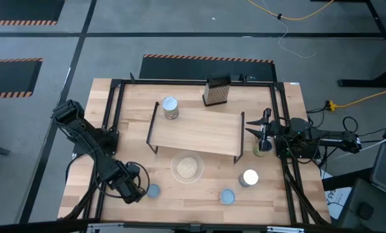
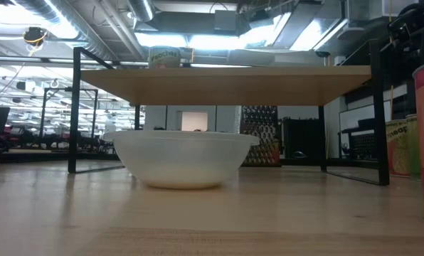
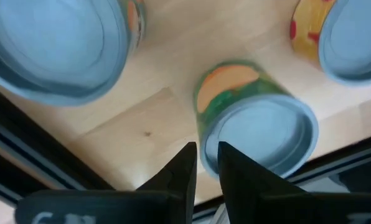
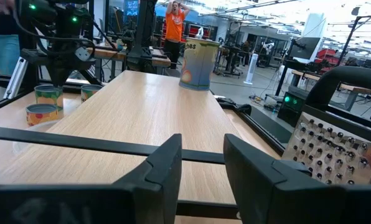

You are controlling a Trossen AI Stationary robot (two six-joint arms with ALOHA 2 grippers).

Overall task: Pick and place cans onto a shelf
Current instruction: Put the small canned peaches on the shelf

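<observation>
The shelf [image 1: 199, 133] stands mid-table, and one tan-labelled can [image 1: 170, 108] stands on its far left corner; this can also shows in the low view [image 2: 166, 57]. My left gripper [image 1: 140, 191] is low at the near left, its fingers [image 3: 205, 167] almost together, beside a blue-grey-topped can [image 1: 153, 191]. That can's rim lies just past the fingertips in the left wrist view [image 3: 260, 140]. My right gripper [image 1: 254, 127] is open and empty at the shelf's right end, level with the board [image 4: 142, 112]. A can [image 1: 264, 146] stands on the table beside it. My left gripper's fingertips stand at the rim [image 3: 205, 163] of the blue-grey-topped can, which stands upright on the table. I cannot tell whether they touch it.
A round dish [image 1: 187, 167] sits in front of the shelf. A shiny-topped can [image 1: 249, 177] and a blue-grey-topped can [image 1: 227, 197] stand near the front right. Two more cans [image 3: 55, 50] [image 3: 353, 37] stand close to my left gripper. A box grater [image 1: 217, 90] stands behind the shelf.
</observation>
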